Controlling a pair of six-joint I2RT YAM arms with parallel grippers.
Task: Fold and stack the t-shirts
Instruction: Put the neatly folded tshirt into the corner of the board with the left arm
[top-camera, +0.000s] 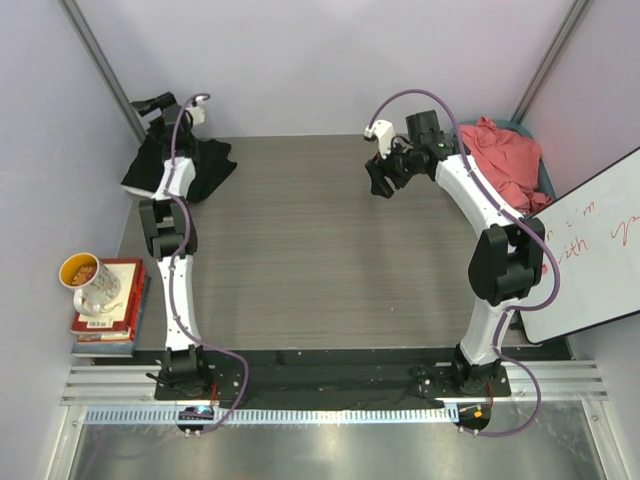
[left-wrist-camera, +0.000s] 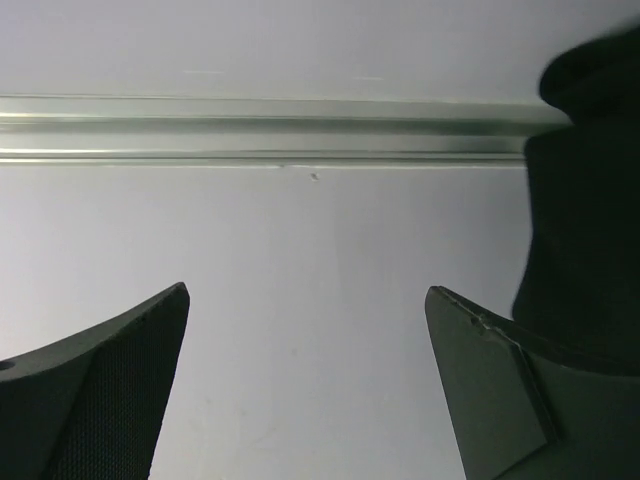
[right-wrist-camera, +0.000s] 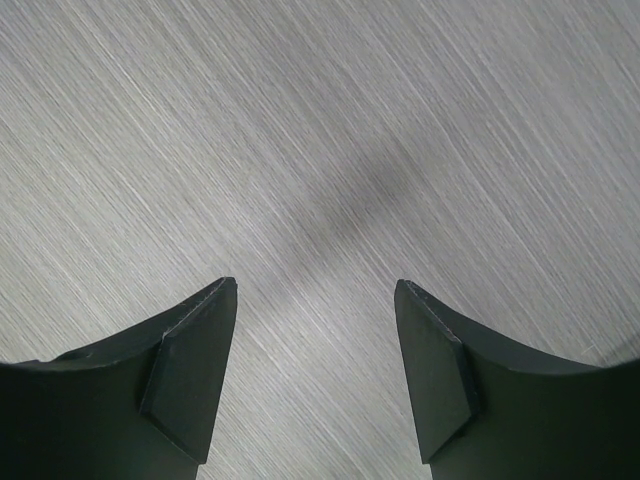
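1. The counter (top-camera: 320, 260) is a grey wood-grain surface, with both arms bolted at its near edge.
2. A whiteboard (top-camera: 590, 250) with red writing leans just beyond the counter's right edge.
3. The coral-pink t-shirt (top-camera: 505, 160) lies crumpled in a heap at the counter's far-right corner, unfolded.
4. The black t-shirt (top-camera: 212, 168) is bunched at the counter's far-left corner, partly under the left arm, and some of the cloth spills past the left edge. Its print is not visible.
5. A stack of books (top-camera: 105, 318) sits just off the counter's left edge, towards the near side.
6. The left gripper (left-wrist-camera: 305, 385) is raised above the counter's far-left corner, facing the wall. Its jaws stand wide apart with nothing between them. Black cloth shows just beside one finger, and I cannot tell whether it touches.
7. The right gripper (right-wrist-camera: 315, 370) hangs over bare counter right of the middle and towards the far edge. Its jaws are apart and empty, and it is beside the coral-pink t-shirt but apart from it.
8. A mug (top-camera: 92, 282) stands on the books.
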